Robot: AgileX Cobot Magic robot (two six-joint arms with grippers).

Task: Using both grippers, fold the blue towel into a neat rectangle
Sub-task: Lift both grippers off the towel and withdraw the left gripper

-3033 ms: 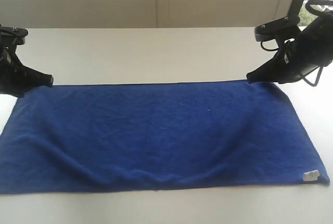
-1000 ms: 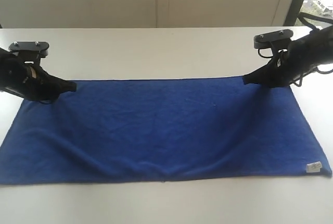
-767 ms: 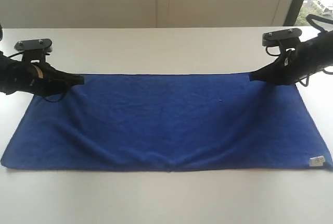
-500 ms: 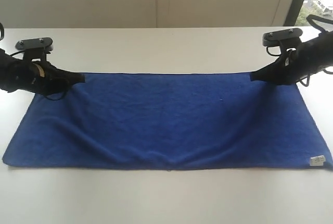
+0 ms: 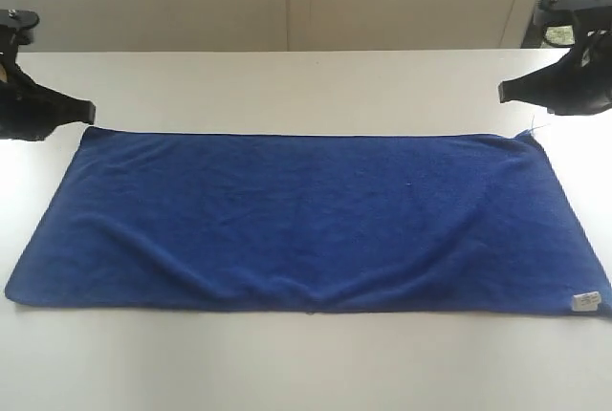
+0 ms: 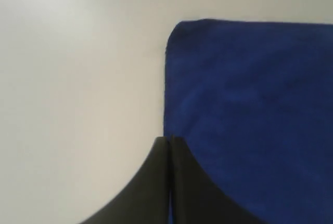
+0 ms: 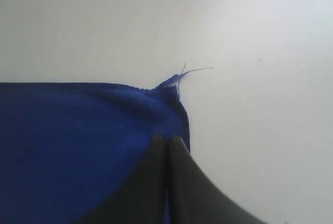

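Your fuzzy navy-blue towel (image 5: 306, 220) lies four o'clock of the closed black left gripper (image 5: 89, 111), seven o'clock of the closed right gripper (image 5: 504, 92), both seemingly empty.

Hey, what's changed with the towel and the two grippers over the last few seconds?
Both let go of the far corners of the blue towel: the left gripper drew back leftward, the right gripper rightward and upward, both now shut and empty. The towel still lies spread flat on the table.
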